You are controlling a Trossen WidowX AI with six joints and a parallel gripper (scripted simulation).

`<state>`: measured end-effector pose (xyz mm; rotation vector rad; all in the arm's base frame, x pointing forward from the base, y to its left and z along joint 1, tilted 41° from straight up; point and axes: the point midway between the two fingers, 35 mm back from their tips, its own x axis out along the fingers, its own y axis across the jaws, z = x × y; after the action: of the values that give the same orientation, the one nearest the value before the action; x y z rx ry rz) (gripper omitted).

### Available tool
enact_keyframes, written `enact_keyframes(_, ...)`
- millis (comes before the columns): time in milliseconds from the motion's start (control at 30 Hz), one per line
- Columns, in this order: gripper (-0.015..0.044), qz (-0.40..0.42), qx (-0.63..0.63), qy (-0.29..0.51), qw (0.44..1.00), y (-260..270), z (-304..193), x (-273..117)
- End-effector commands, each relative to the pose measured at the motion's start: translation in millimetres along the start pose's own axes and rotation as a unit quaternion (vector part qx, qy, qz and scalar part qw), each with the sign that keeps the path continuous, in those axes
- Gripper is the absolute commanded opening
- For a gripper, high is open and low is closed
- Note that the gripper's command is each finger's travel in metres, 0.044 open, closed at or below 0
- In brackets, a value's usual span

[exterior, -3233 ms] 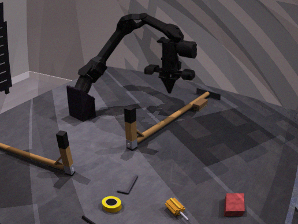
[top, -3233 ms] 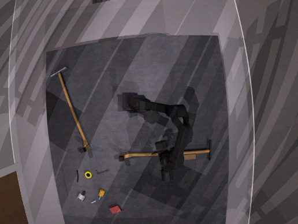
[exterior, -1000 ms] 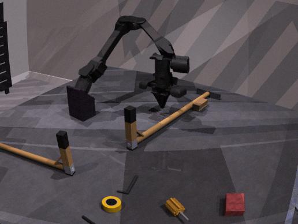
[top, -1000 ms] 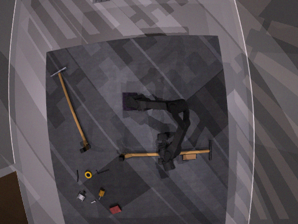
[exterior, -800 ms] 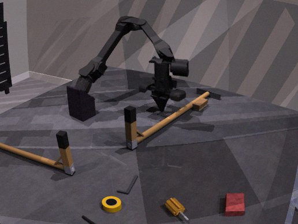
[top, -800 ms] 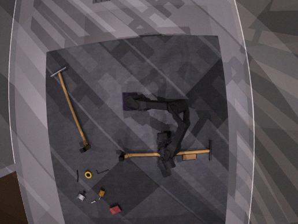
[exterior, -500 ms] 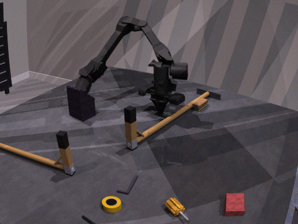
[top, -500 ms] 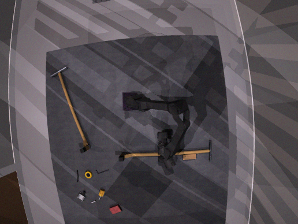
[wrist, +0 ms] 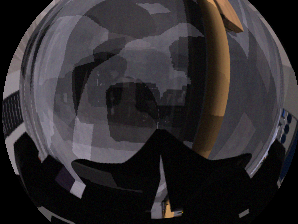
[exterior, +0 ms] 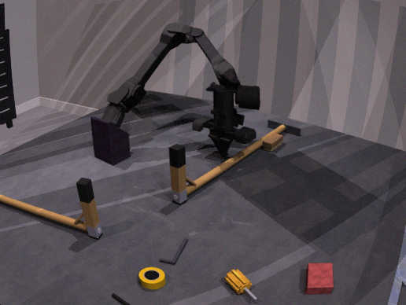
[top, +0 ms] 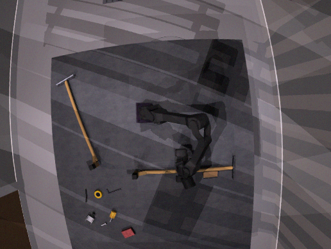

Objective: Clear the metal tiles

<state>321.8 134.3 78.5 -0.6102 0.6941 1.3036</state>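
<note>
Just beside the wooden handle (top: 157, 172) (exterior: 214, 171) (wrist: 217, 65), the closed, empty gripper (top: 183, 173) (exterior: 225, 156) (wrist: 160, 132) is hovering, its next descent best kept vertical and clear of the shaft.

A black robot arm (top: 200, 138) bends over a dark tabletop (top: 112, 96), its wrist end above a wooden-handled tool (top: 154, 172); a tan block (top: 210, 174) lies just beside that handle, near the dark crossbar (top: 233, 167); a second long-handled tool (top: 78, 118) lies well apart; a yellow ring (top: 95, 194) and a red block (top: 127, 232) sit nearby.
</note>
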Motion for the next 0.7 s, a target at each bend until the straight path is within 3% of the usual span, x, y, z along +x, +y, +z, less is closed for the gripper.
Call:
enact_keyframes(0, 0.0, 0.0, -0.001, 0.001, 1.0, -5, 0, 0)
enact_keyframes(667, 0.0, 0.0, -0.001, 0.002, 1.0, -25, 2, -1)
